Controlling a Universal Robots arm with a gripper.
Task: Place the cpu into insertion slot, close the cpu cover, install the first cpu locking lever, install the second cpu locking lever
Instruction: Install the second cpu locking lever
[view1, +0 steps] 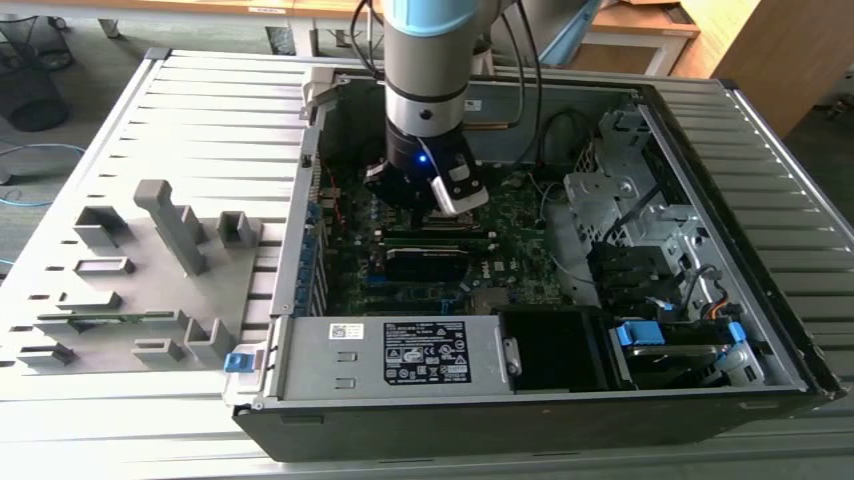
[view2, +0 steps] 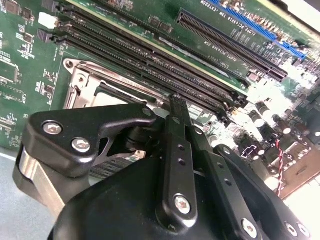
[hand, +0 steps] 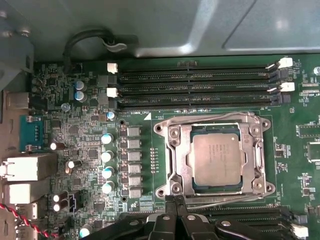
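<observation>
The cpu, a dull silver square chip, lies flat in its socket on the green motherboard. The cpu cover, a silvery frame plate, lies down around it, with the chip showing through its window. Thin metal lever rods run along the socket's edges. My gripper is shut, its black fingertips pressed together right at the socket's edge beside one lever rod. I see nothing held between them. In the exterior view the arm's wrist stands low inside the open computer case over the board.
Empty black memory slots run along one side of the socket, and a row of capacitors along another. The case holds a power supply, drive bays and cables. A grey fixture rack stands at the exterior view's left.
</observation>
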